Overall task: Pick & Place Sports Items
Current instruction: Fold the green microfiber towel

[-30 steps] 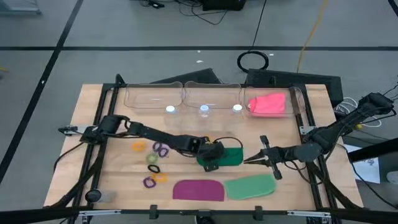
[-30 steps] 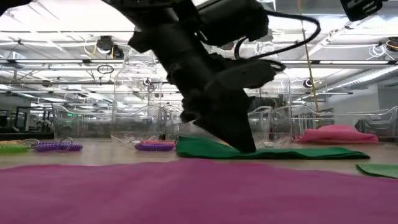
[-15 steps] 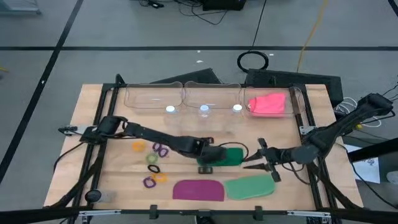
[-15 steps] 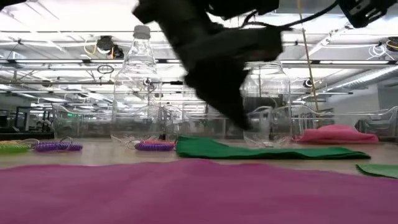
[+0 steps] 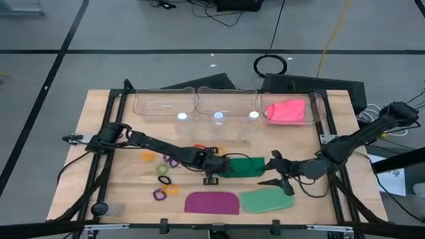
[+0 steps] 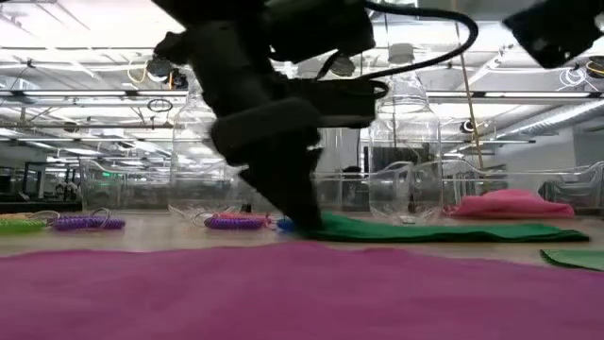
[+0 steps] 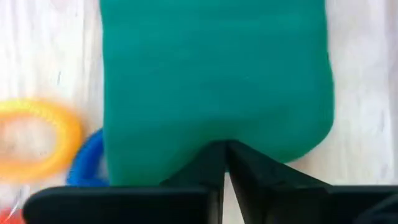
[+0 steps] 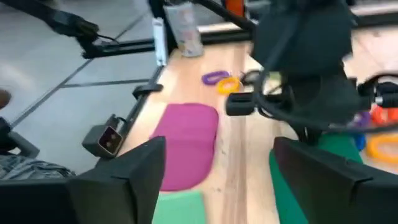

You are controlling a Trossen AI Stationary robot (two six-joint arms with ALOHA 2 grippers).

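Wooden table (image 5: 99, 126) carrying clear bins along far edge; pink piece (image 5: 287, 110) lying in rightmost. Left gripper (image 5: 214, 170) pinching dark green piece (image 5: 246, 166) mid-table, likely for lifting. Right gripper (image 5: 275, 171) hovering beside, fingers spread, empty.

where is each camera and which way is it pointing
High view: above the table, straight down; both arms, left claw, right claw.
Low view: table-top height, level across the purple piece; an arm comes from above.
Left wrist view: on the left arm, facing down at the dark green piece; shut fingers.
Right wrist view: on the right arm, facing the left arm; open fingers.
All four views show the dark green piece.
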